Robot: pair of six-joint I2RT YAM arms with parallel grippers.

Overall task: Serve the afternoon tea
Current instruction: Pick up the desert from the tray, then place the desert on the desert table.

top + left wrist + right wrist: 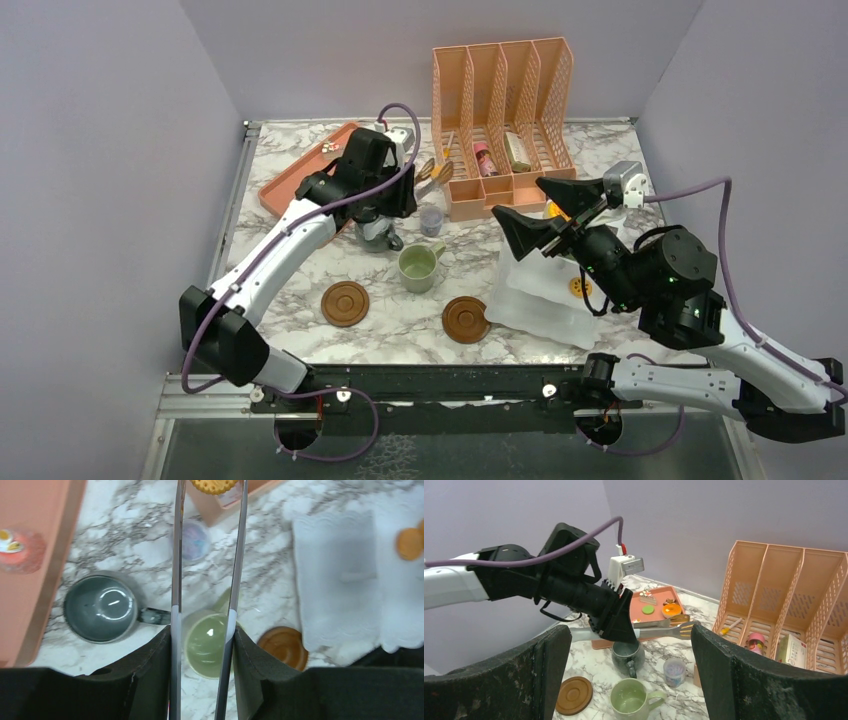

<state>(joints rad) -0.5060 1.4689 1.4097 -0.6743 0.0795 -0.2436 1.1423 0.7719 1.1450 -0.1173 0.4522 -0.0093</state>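
Metal tongs [176,555], clamped in left end effector [202,635], pinch a cookie [209,485].

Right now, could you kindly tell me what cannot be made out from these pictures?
- Top view: the left gripper covers most of the grey-blue mug.
- Left wrist view: the cookie held in the tongs is cut off by the top edge.
- Right wrist view: the toy cakes on the tray are too small to identify.
- Top view: the right arm hides part of the white cloth.
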